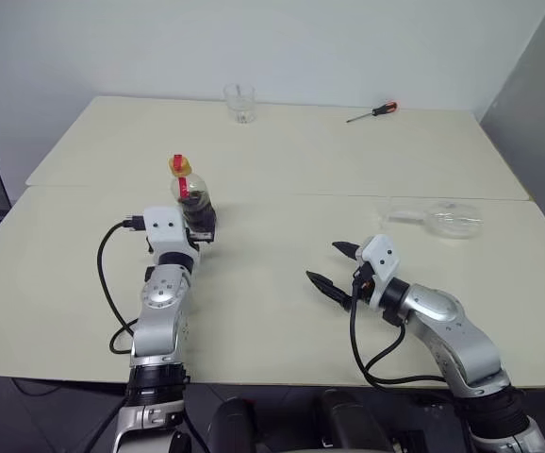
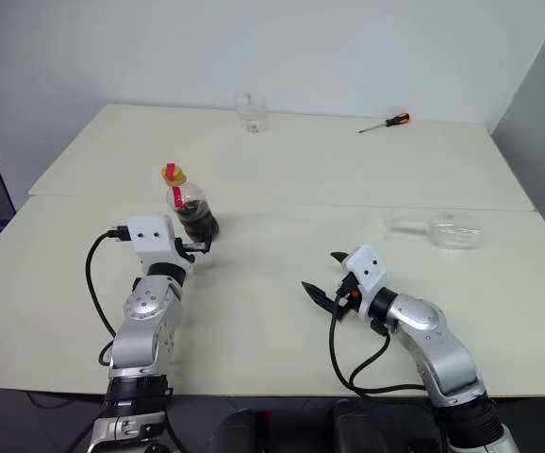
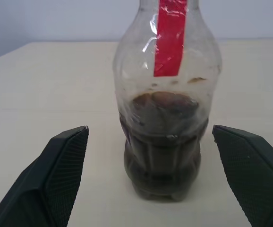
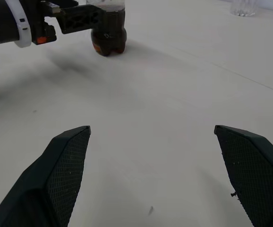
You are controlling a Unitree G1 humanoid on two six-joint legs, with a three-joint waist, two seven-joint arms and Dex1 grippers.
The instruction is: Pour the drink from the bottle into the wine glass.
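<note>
While the bottle (image 1: 189, 192) stands upright on the surface (image 1: 282, 160) with the drink (image 3: 162, 146) filling its lower body, the left gripper (image 3: 162, 175) sits level at its base — fingers (image 3: 63, 165) spread wide, one to each side, neither touching. The right gripper (image 1: 334, 266) hovers well apart, fingers equally wide, holding nothing. The wine glass (image 1: 442, 220) lies on its side near the right edge.

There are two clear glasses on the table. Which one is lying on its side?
The wine glass on the robot's right lies on its side, stem pointing toward the bottle side. The tumbler at the far edge stands upright.
</note>
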